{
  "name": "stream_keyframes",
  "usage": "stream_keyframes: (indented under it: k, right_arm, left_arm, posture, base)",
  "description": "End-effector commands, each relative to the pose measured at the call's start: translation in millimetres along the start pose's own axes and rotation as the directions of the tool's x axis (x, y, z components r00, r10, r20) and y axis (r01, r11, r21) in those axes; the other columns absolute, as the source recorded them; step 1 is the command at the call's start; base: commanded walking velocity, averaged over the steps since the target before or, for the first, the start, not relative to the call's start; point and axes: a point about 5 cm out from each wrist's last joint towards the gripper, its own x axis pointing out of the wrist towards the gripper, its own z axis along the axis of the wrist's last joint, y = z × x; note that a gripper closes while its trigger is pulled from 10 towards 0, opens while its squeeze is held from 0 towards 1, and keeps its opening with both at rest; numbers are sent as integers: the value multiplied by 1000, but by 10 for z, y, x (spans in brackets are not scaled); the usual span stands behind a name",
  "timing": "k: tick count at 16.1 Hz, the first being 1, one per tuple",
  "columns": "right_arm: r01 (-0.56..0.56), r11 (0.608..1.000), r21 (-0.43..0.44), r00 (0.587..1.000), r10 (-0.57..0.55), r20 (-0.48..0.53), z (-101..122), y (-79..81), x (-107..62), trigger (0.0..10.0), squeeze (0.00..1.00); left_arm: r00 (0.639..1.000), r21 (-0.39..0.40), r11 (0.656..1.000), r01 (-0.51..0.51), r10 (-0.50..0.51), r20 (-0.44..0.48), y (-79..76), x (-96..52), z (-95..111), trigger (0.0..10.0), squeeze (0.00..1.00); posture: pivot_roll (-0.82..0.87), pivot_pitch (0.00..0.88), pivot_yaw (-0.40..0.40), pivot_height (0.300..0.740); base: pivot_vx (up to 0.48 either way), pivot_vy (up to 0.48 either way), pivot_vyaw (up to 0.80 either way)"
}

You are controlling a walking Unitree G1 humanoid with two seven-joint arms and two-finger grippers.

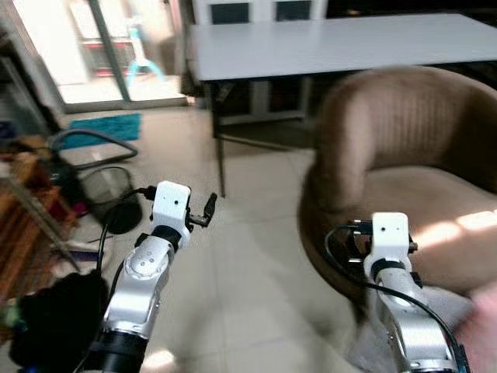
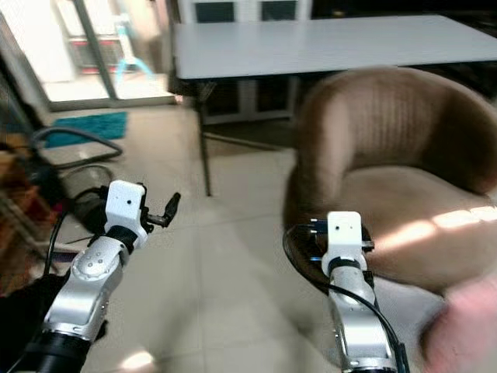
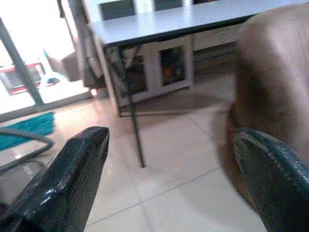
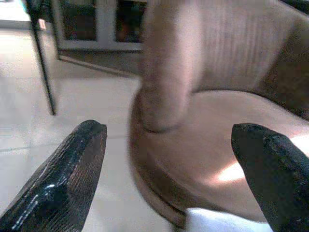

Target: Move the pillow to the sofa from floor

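- Pale tiled floor point(image 1: 256, 295) ahead, a long grey worktop point(image 1: 326, 43) on thin dark legs at the back, and a round brown upholstered sofa chair point(image 1: 404, 171) on the right.
- The left hand point(image 3: 169, 179) is raised over bare tiles, black fingers point(image 3: 72, 179) spread wide, holding nothing.
- The right hand point(image 4: 178, 174) is up too, fingers point(image 4: 67, 174) wide apart, empty, aimed at the sofa's base.
- The soft white pillow point(image 4: 217, 221) sits low on the floor, just beside the sofa's base, at the robot's right; it is blurred.
- To do this well, I'd say: turn right, bend, bring both hands down either side, squeeze evenly, then lift clear of the rim.
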Motion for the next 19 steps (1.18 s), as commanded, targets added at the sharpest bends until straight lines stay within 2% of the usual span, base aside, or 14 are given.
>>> stream_keyframes:
  k: [1,7,10,15,19]
  right_arm:
    - [-6,1000,-1,1000,6,22,42,28,0,10000,0]
    - [23,999,25,1000,-24,8,25,8,-6,10000,0]
    - [53,997,52,999,-52,-11,0,-32,-5,10000,0]
    - [51,998,48,999,-50,-16,-5,-29,-3,10000,0]
    - [51,998,46,998,-50,-28,-22,-30,-5,10000,0]
  left_arm:
    - [1000,13,1000,-9,9,5,41,6,31,10000,0]
    - [1000,15,1000,-10,10,-2,49,6,16,10000,0]
    - [998,35,998,-45,46,-31,63,5,-28,10000,0]
    - [999,64,997,-53,53,-3,58,6,-4,10000,0]
    - [997,60,996,-73,72,10,67,15,7,10000,0]
  posture:
    - [-23,0,27,740]
    - [-21,0,31,740]
    - [-22,0,32,740]
    - [-21,0,30,740]
    - [-25,0,32,740]
  base:
    - [431,0,0]
    - [419,0,0]
    - [0,0,-712]
    - [0,0,-780]
    - [0,0,-784]
